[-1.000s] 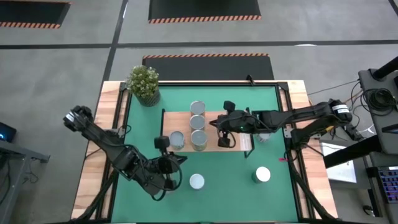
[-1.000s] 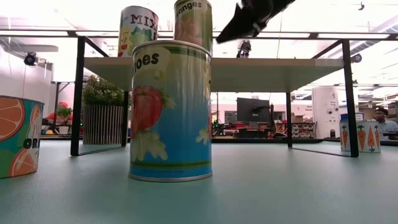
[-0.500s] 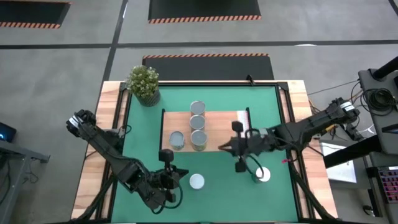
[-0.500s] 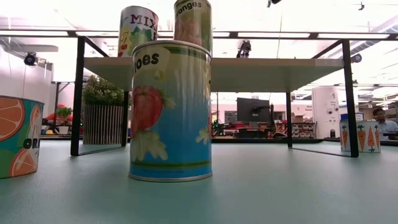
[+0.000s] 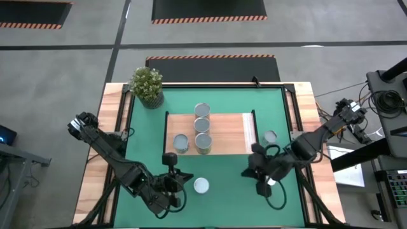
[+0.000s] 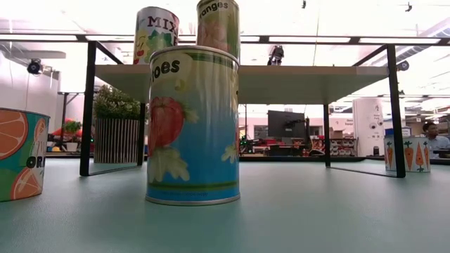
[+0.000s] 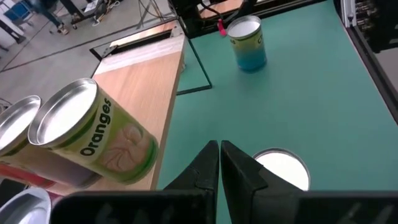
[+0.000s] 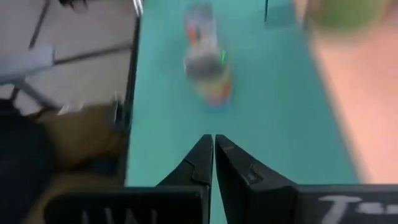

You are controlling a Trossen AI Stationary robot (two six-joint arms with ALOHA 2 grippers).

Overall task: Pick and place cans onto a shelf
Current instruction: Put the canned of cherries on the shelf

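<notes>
Looking straight down, I see the shelf in the middle of the green bench. Three cans stand in a row on its left part, and a fourth can sits just left of them at the near edge. A potted plant stands at the far left corner. My left fingers hang near the front, pressed together and holding nothing, just left of a loose can on the mat. My right fingers are near the front right, also pressed together and empty. Another can stands just right of the shelf.

From bench height, a tomato can fills the foreground, blocking much of the shelf behind it. An orange-labelled can is cut off at the left, and a carrot can stands far right.

Through my left wrist, my closed fingers point over a silvery can top; an Oranges can stands on the shelf.

Through my right wrist, my closed fingers aim across the mat toward a blurred can.
</notes>
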